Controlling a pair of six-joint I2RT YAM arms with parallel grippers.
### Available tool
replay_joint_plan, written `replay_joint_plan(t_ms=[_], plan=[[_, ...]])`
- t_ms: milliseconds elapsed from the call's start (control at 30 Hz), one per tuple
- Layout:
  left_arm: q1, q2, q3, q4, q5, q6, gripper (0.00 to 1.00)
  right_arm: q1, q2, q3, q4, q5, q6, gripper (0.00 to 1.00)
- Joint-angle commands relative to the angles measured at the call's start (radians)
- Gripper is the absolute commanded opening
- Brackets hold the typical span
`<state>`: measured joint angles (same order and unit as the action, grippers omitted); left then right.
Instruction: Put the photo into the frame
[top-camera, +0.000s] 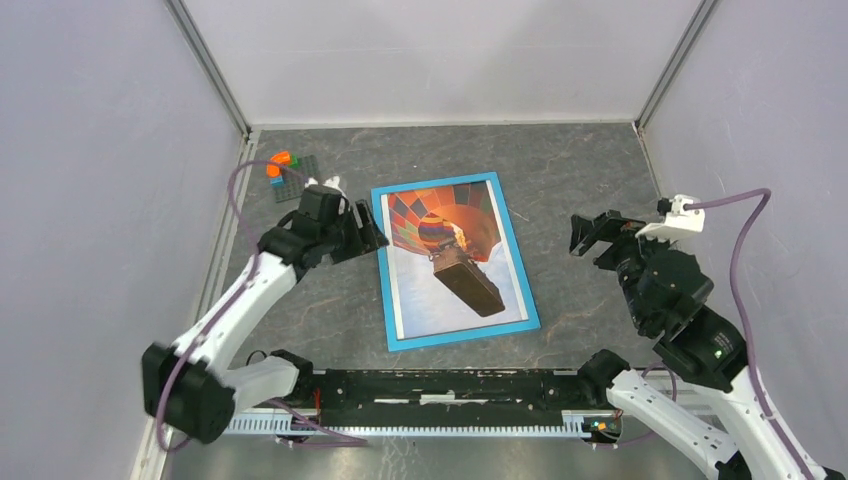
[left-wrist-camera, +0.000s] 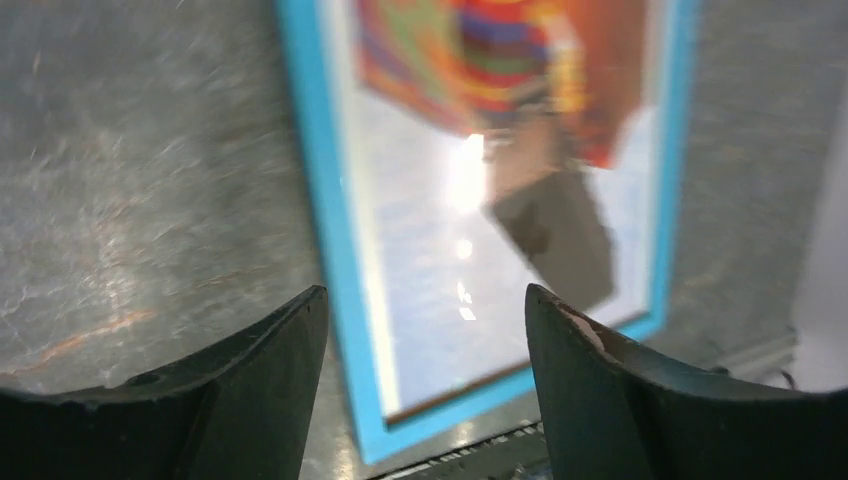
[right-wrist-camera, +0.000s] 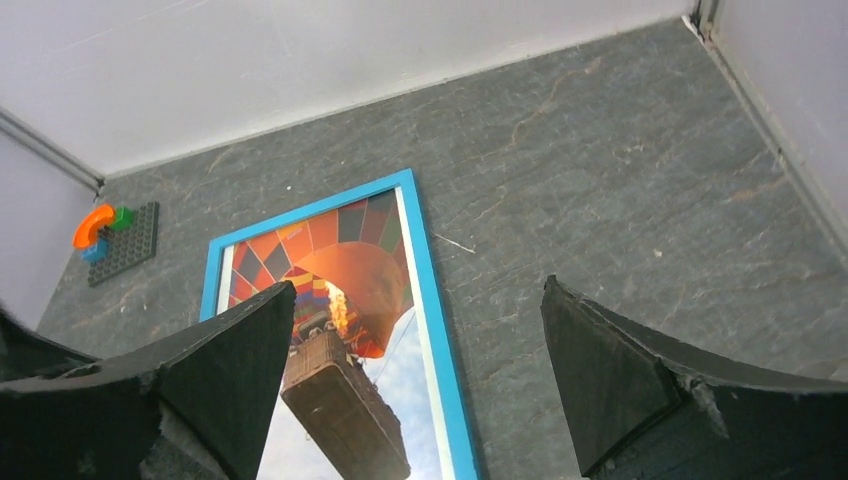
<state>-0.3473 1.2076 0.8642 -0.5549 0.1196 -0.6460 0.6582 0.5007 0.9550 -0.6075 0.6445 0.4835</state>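
The frame (top-camera: 385, 265) lies flat mid-table with its bright blue side up. The balloon photo (top-camera: 452, 255) shows inside its border. In the left wrist view the frame (left-wrist-camera: 330, 230) and photo (left-wrist-camera: 500, 150) are blurred. In the right wrist view the frame (right-wrist-camera: 432, 300) and photo (right-wrist-camera: 350, 290) lie ahead on the left. My left gripper (top-camera: 365, 228) is open and empty just off the frame's upper left edge; its fingertips (left-wrist-camera: 300, 330) hover above the frame's left border. My right gripper (top-camera: 592, 232) is open and empty, to the right of the frame and apart from it.
A dark baseplate (top-camera: 297, 178) with orange, green and blue bricks (top-camera: 278, 163) sits at the back left, also seen in the right wrist view (right-wrist-camera: 122, 240). Pale walls (top-camera: 100, 200) enclose the table on three sides. A black rail (top-camera: 450, 390) runs along the near edge.
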Motion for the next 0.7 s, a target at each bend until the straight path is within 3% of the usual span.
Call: replay_joint_plan(t_ms=[0, 100, 300, 500, 667], plan=[[-0.148, -0.215, 0.271, -0.161, -0.142, 0.095, 0.81, -0.001, 0.061, 0.149, -0.049, -0.063, -0.155, 0.98], [-0.240, -0.243, 0.508, -0.266, -0.225, 0.144, 0.99, -0.001, 0.083, 0.197, -0.072, -0.107, -0.212, 0.98], [-0.256, -0.271, 0.887, -0.321, -0.281, 0.293, 1.00, 0.000, 0.106, 0.288, -0.076, -0.163, -0.299, 0.98], [-0.256, -0.322, 1.034, -0.282, -0.249, 0.315, 1.00, 0.000, 0.153, 0.478, -0.105, -0.263, -0.309, 0.98], [-0.256, -0.328, 1.092, -0.321, -0.224, 0.282, 1.00, -0.001, 0.114, 0.500, -0.054, -0.322, -0.281, 0.98]])
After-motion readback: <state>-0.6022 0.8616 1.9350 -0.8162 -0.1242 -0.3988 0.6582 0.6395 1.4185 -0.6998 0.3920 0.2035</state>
